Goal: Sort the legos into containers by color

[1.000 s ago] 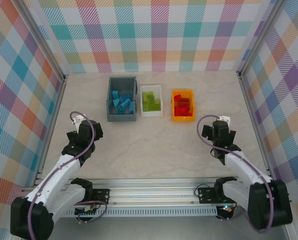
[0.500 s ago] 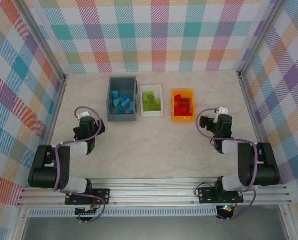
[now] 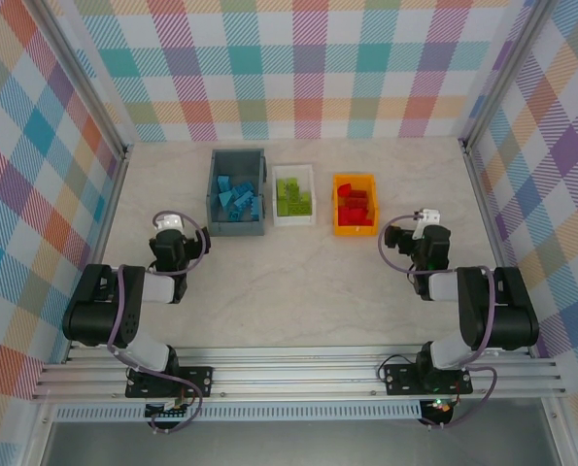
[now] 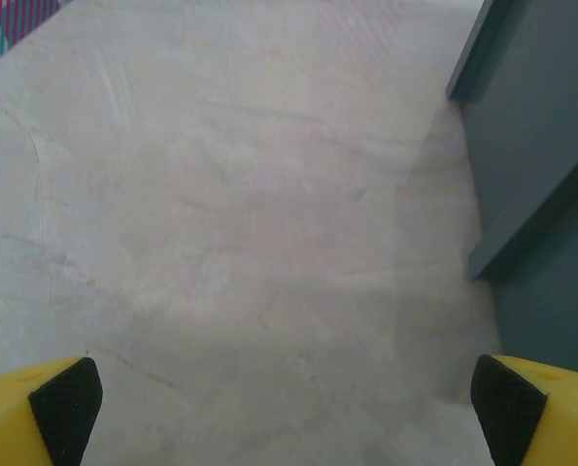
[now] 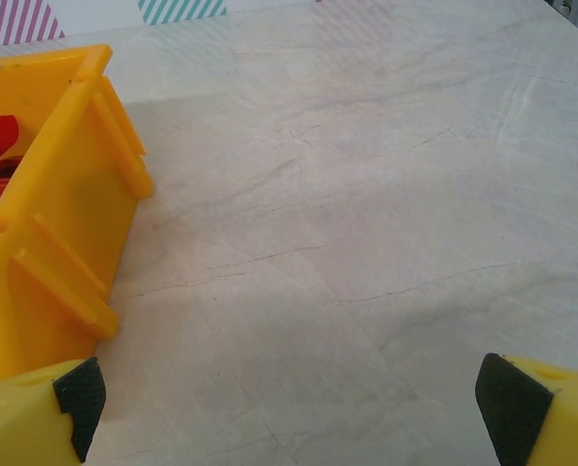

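The three bins stand in a row at the far side of the table point(image 3: 298, 282), each taking one colour, which is the reason for the layout: the blue legos point(image 3: 238, 197) lie heaped in the grey bin point(image 3: 212, 194) on the left, the green legos point(image 3: 292, 196) in the white bin point(image 3: 294, 222) in the middle, and the red legos point(image 3: 355, 207) in the orange bin point(image 3: 355, 231) on the right. Every brick in view sits inside a bin with others of its own colour, so the sorting looks finished. The left gripper point(image 4: 287, 403) hangs low over bare tabletop just beside the grey bin's outer wall, its yellow fingers point(image 4: 36, 413) spread wide with nothing between them; the right gripper point(image 5: 293, 396) is held the same way near the orange bin's ribbed side, jaws released and empty. Both arms are folded close to their bases, clear of the bins, which reads as a parked posture and not an approach to a pick. As for writing, none can be read: the bins carry no visible label or brand, the fingers are plain yellow with black pads, and the surrounding walls show a coloured plaid pattern without text
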Available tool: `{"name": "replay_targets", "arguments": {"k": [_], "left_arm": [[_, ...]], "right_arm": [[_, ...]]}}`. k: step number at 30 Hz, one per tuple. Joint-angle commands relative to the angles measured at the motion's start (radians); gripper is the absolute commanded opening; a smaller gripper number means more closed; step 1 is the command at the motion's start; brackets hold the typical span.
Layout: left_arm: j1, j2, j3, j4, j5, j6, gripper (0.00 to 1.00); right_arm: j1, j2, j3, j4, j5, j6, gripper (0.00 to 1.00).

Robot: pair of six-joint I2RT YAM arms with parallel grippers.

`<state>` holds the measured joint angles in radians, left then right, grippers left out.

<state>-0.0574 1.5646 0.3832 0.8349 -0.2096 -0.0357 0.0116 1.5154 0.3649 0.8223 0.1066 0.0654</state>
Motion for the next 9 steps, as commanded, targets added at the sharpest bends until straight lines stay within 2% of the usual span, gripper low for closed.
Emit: {"name": "replay_targets", "arguments": {"k": [1,9], "left_arm": [[-0.009,-0.002,0.013,0.016,0.006,0.013,1.00],[-0.009,-0.001,0.012,0.015,0.007,0.014,1.00]], "right_arm": [[0.006,0.006,0.026,0.020,0.015,-0.013,1.00],[0.007,0.006,0.028,0.018,0.015,-0.012,1.00]]}}
